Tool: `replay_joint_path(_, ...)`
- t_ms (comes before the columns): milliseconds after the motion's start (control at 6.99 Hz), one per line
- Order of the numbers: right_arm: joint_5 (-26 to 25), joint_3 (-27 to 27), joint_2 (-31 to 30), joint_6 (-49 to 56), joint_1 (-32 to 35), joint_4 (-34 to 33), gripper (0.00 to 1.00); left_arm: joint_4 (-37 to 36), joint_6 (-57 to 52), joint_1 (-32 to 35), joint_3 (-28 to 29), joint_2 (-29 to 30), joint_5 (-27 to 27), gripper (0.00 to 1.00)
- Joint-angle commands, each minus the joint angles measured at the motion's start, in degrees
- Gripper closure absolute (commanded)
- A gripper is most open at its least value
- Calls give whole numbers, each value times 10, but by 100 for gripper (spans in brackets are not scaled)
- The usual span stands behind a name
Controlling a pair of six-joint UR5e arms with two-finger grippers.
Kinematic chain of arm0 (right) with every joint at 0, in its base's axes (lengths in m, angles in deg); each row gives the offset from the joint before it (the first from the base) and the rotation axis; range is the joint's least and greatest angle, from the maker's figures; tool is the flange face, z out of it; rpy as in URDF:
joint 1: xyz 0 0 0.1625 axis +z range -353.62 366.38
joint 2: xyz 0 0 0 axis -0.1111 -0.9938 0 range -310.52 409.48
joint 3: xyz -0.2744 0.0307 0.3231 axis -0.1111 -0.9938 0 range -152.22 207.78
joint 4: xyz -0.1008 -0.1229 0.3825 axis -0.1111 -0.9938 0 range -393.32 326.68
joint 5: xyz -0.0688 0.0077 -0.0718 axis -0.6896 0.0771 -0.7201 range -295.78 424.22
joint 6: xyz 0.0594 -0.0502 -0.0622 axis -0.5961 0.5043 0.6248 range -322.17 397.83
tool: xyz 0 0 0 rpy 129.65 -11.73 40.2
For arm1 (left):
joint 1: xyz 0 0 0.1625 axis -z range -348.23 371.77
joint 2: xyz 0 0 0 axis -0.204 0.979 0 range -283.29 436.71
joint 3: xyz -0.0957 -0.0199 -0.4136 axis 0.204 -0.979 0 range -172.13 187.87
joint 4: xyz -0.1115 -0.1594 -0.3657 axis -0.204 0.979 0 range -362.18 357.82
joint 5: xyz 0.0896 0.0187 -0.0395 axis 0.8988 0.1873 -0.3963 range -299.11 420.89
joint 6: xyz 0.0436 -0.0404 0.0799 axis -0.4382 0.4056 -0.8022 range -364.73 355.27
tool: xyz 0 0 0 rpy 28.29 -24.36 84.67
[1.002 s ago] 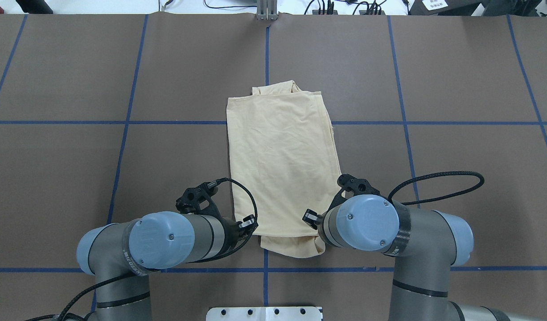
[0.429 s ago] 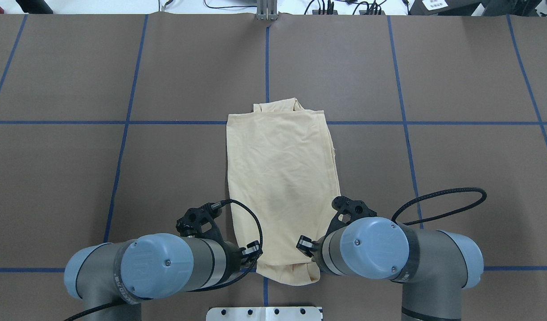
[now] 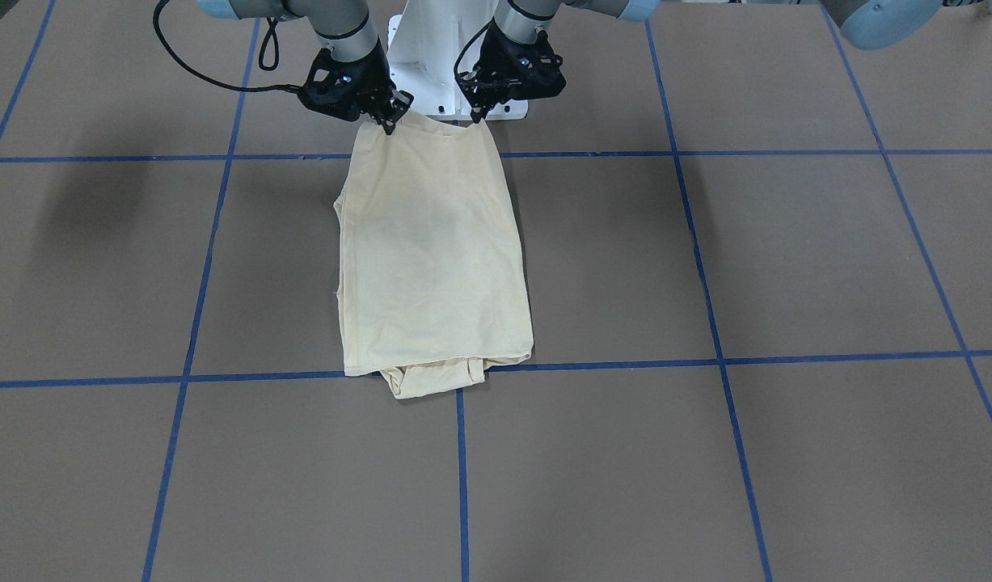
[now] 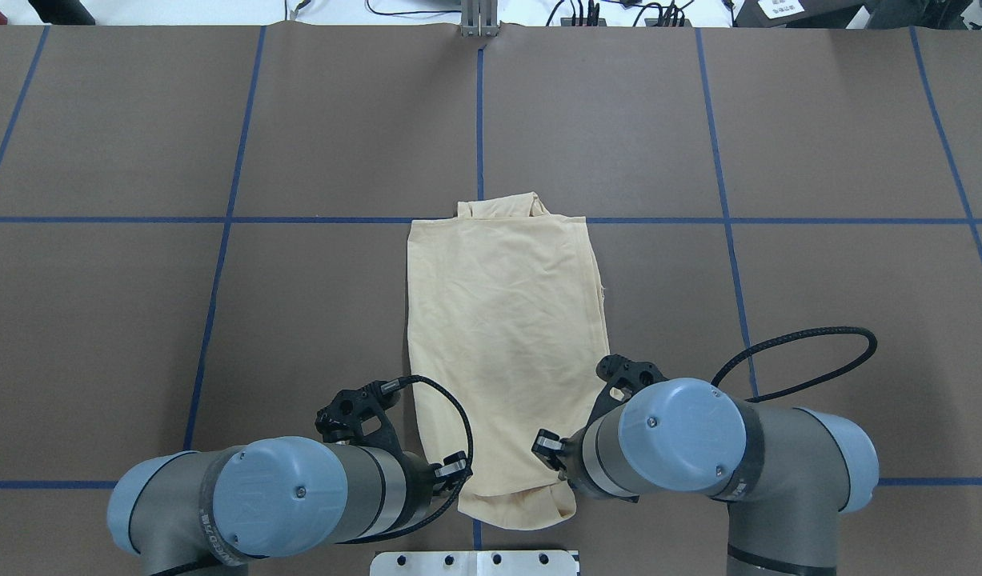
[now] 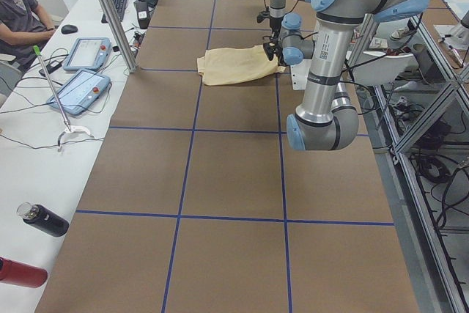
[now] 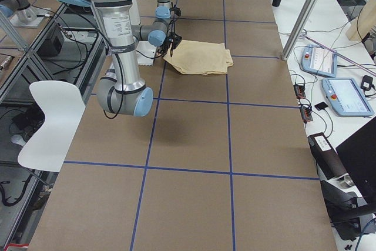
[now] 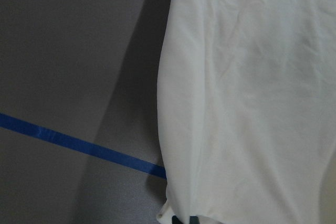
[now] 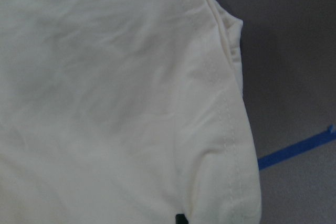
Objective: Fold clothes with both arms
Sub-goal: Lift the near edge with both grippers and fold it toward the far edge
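The pale cream-yellow clothes lie as a long folded rectangle on the brown table, plain side up, with a tucked layer poking out at the far end. Its end nearest the robot is lifted slightly. My left gripper is shut on one near corner and my right gripper is shut on the other. From overhead the clothes run between both wrists, which hide the fingertips. Cream fabric fills the left wrist view and the right wrist view.
The white pedestal base stands right behind the grippers. Blue tape lines grid the brown table. A side bench holds control tablets and bottles, with a seated person beside it. A white chair stands off the table.
Both arms have drawn back toward the robot's base, dragging the clothes with them. The far end has slid nearer, down to the blue cross line. Both grips have held.
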Motion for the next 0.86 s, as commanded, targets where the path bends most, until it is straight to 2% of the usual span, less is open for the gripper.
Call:
replay_joint_path(0, 3, 0, 7, 20, 59, 2, 100, -1, -37, 57, -1, 3, -7, 100)
replay_joint_path(429, -7, -9, 39, 112, 123, 5, 100, 11, -106, 149, 33, 17, -29, 100)
replay_joint_path(572, -6, -31, 52, 132, 149, 7, 100, 26, -117, 167, 72, 42, -29, 100)
replay_joint_path(715, -6, -75, 76, 167, 172, 6, 100, 60, -118, 182, 102, 53, -29, 100)
